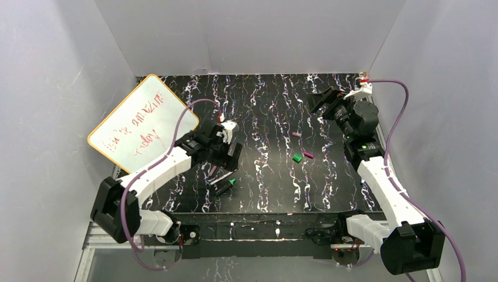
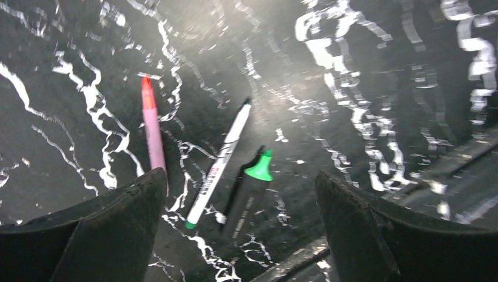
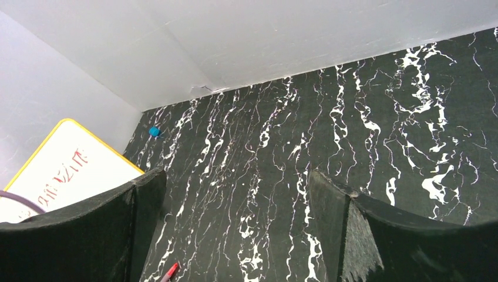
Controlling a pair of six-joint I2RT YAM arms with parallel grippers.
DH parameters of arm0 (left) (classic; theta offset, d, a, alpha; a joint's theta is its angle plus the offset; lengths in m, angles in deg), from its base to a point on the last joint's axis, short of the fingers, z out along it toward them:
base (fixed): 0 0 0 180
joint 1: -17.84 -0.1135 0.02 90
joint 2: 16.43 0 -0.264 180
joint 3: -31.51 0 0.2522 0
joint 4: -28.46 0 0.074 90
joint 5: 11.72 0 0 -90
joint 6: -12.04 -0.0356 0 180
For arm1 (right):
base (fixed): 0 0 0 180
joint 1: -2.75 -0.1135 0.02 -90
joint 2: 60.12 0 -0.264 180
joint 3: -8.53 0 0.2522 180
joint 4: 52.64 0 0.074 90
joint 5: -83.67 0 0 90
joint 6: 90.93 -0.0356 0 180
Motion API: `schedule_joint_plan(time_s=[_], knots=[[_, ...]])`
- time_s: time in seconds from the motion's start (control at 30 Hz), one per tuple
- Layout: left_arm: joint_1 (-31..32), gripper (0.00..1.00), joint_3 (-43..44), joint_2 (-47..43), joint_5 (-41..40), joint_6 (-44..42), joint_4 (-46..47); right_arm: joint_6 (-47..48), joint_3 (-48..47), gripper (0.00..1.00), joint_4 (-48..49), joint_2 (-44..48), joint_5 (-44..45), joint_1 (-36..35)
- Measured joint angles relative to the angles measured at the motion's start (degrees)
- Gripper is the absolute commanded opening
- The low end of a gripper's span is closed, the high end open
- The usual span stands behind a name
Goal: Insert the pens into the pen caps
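Note:
Three pens lie side by side on the black marbled table [image 1: 270,194]. In the left wrist view they are a slim magenta pen [image 2: 154,135], a slim white pen [image 2: 220,164] and a thicker black pen with a green tip [image 2: 249,191]. My left gripper [image 2: 239,175] is open and empty, hovering just above them [image 1: 226,165]. The green tip also shows in the top view [image 1: 232,181]. The green cap [image 1: 298,157], magenta cap [image 1: 308,154] and pale pink cap [image 1: 296,134] lie mid-table, to the right. My right gripper [image 1: 322,101] is open and empty, raised at the back right [image 3: 235,175].
A yellow-rimmed whiteboard [image 1: 144,123] with red writing leans at the back left and also shows in the right wrist view [image 3: 64,170]. A small blue object [image 3: 154,131] sits by the back wall. White walls enclose the table on three sides.

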Motion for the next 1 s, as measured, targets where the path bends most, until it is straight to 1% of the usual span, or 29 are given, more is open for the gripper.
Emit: schedule_joint_plan(time_s=[0.13, 0.2, 0.23, 0.27, 0.37, 0.47, 0.57, 0.83, 0.9, 1.0], knots=[[1.3, 0.74, -1.1, 3.6, -5.0, 1.1, -0.9, 0.7, 0.0, 0.99, -0.2, 0.0, -0.3, 0.0], [1.7, 0.61, -1.2, 3.4, -5.7, 1.3, -0.9, 0.9, 0.0, 0.99, -0.2, 0.0, -0.3, 0.0], [1.9, 0.56, -1.2, 3.3, -5.9, 1.4, -0.7, 1.0, 0.0, 0.99, -0.2, 0.0, -0.3, 0.0], [2.0, 0.53, -1.2, 3.2, -5.9, 1.4, -0.5, 1.1, 0.0, 0.99, -0.2, 0.0, -0.3, 0.0], [2.4, 0.53, -1.5, 3.2, -5.2, 1.5, -0.2, 1.2, 0.1, 0.99, -0.2, 0.0, -0.3, 0.0], [3.2, 0.55, -2.2, 3.2, -4.7, 2.1, -0.2, 1.5, 0.7, 0.99, -0.1, 0.0, -0.2, 0.0], [4.8, 0.56, -3.3, 3.1, -4.0, 3.0, -0.2, 1.8, 1.3, 0.99, -0.3, 0.0, 0.0, 0.0], [9.3, 0.47, -6.4, 3.1, -3.8, 5.5, -1.5, 2.2, 1.7, 0.99, -0.3, 0.0, 1.1, 0.0], [10.0, 0.43, -6.4, 3.3, -3.9, 6.2, -1.6, 2.3, 1.9, 0.99, -0.3, 0.2, 1.4, 0.0], [10.4, 0.42, -6.8, 4.0, -4.5, 7.0, -1.1, 2.3, 1.9, 0.99, -0.3, 0.3, 1.6, 0.0]])
